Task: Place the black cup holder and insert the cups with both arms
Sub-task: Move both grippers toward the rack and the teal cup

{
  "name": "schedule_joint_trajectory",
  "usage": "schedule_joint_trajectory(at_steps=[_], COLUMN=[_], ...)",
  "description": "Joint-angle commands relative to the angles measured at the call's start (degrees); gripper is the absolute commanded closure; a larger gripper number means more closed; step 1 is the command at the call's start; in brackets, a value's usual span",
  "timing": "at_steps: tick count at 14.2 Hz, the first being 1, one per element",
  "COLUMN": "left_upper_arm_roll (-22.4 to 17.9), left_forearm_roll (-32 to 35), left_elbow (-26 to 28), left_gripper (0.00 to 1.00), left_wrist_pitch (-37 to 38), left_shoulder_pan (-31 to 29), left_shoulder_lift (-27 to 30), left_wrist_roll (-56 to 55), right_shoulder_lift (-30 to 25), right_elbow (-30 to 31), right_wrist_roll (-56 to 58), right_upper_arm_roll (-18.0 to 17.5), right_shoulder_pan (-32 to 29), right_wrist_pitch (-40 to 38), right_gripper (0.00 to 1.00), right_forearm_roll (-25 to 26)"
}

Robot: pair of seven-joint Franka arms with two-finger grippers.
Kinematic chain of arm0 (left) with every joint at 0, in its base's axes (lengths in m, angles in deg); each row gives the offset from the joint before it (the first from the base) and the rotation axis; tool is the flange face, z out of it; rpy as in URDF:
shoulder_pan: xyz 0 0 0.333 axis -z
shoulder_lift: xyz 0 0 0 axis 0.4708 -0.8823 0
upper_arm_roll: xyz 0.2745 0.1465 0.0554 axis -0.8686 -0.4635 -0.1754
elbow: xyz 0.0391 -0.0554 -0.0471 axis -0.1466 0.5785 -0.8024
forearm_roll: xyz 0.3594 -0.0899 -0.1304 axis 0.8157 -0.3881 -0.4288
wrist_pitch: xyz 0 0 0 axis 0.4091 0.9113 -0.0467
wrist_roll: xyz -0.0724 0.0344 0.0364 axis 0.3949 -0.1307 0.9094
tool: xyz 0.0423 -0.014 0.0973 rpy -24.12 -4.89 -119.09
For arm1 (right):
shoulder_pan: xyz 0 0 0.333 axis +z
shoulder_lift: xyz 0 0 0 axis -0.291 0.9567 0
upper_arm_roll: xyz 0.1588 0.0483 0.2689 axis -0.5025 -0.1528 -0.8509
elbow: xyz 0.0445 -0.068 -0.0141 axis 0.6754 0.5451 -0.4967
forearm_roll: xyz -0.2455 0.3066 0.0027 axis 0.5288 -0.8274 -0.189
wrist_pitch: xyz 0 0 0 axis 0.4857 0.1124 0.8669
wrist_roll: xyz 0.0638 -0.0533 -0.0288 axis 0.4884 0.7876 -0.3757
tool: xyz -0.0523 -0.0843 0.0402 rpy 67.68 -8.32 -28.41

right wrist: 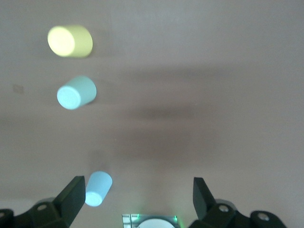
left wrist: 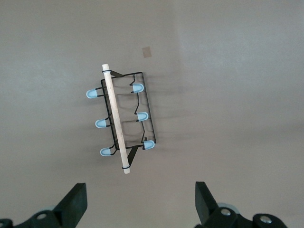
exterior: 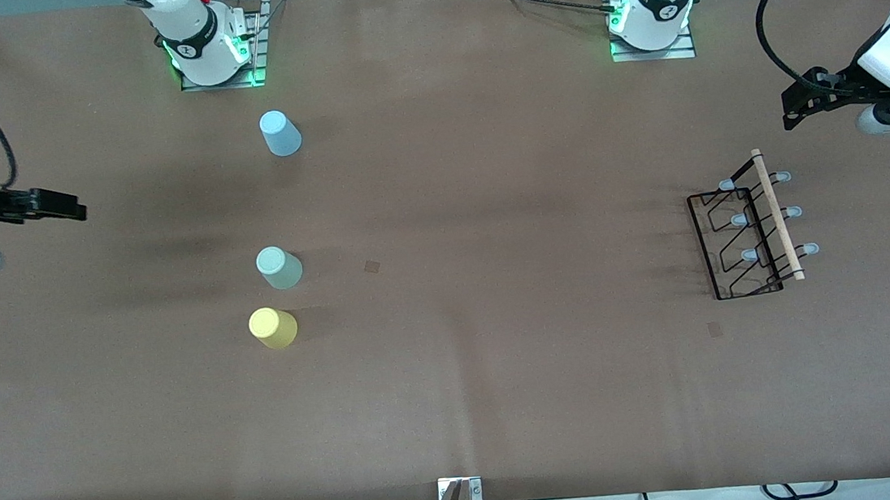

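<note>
- Black cup holder (exterior: 746,236) stands on the bench (exterior: 489,197) toward the left arm's end, bare surface all round.
- Three cups toward the right arm's end: blue cup (exterior: 280,133), green cup (exterior: 278,267), yellow cup (exterior: 272,328), well spaced.
- Left gripper (left wrist: 141,202) hangs above the holder, fingers apart, empty.
- Right gripper (right wrist: 135,199) over the bench edge, fingers apart; arm partly cut off.

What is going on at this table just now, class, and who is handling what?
Nothing is held yet. The black cup holder stands toward the left arm's end of the table, its pegs bare. The light blue cup, pale green cup and yellow cup stand upside down toward the right arm's end. The left gripper hangs open above the holder; the right gripper hangs open at the table's edge near the cups.
</note>
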Motion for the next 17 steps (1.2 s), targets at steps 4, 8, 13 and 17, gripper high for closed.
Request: schedule_joint_trajectory(at_steps=[4, 8, 13, 17], left_upper_arm_roll=[-0.79, -0.79, -0.79, -0.18], left_forearm_roll=[0.78, 0.86, 0.96, 0.96], left_elbow=[-2.26, -4.9, 0.35, 13.87], left_gripper=[0.0, 0.0, 0.0, 0.03], left_wrist_pitch=[3.37, 2.67, -11.01, -31.03], left_shoulder_pan=[-1.3, -4.03, -7.37, -10.54], left_shoulder_lift=[-4.51, -8.65, -14.1, -11.38], left_wrist_roll=[0.53, 5.24, 8.0, 7.91], right_shoulder_lift=[-2.26, -8.5, -9.74, -9.57], right_elbow=[8.92, 27.03, 31.63, 32.69], right_wrist_roll=[0.77, -8.16, -15.57, -15.57], right_upper_arm_roll=[0.01, -0.08, 0.01, 0.01], right_shoulder_pan=[2.9, 8.5, 13.54, 14.24], right_wrist_pitch=[7.64, 27.08, 33.17, 35.72], right_gripper=[0.0, 0.0, 0.0, 0.0], right_forearm_roll=[-0.78, -1.04, -1.04, -1.04])
